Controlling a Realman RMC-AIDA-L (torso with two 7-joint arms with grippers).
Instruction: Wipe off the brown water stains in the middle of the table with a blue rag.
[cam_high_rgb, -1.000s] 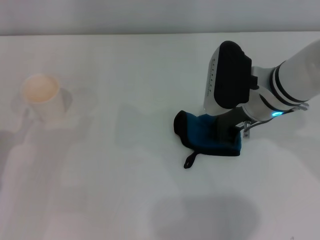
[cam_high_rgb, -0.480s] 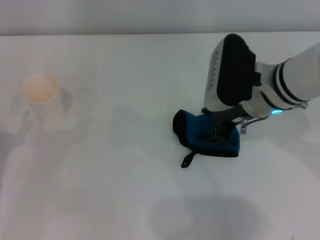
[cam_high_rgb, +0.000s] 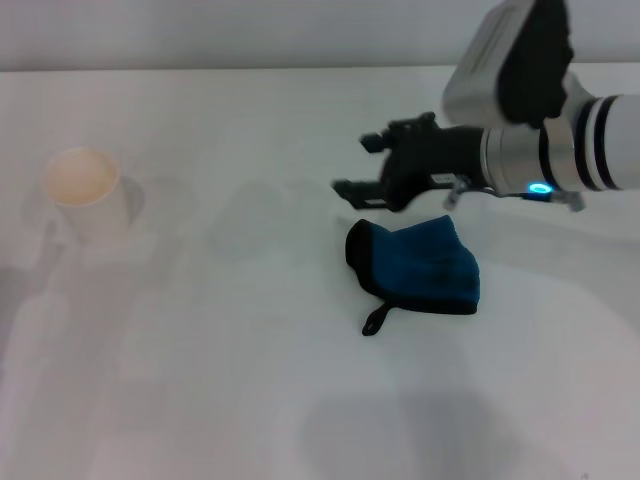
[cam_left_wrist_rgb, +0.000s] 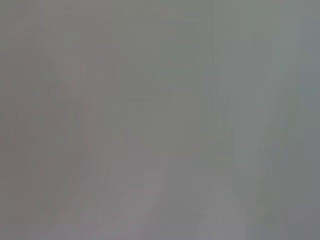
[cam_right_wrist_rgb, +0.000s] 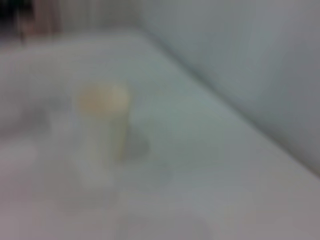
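Note:
The blue rag (cam_high_rgb: 417, 268) lies crumpled on the white table (cam_high_rgb: 250, 380), right of the middle, its black loop pointing toward the front. My right gripper (cam_high_rgb: 361, 165) hovers just behind the rag, lifted off it, fingers spread open and empty, pointing toward the left. No brown stain shows on the table in any view. The left gripper is out of view.
A white paper cup (cam_high_rgb: 85, 190) with a beige inside stands at the far left; it also shows blurred in the right wrist view (cam_right_wrist_rgb: 102, 130). The table's back edge meets a grey wall. The left wrist view shows only plain grey.
My right gripper has let go of the rag, risen and swung level, fingers now open and pointing left. The rag stays where it was.

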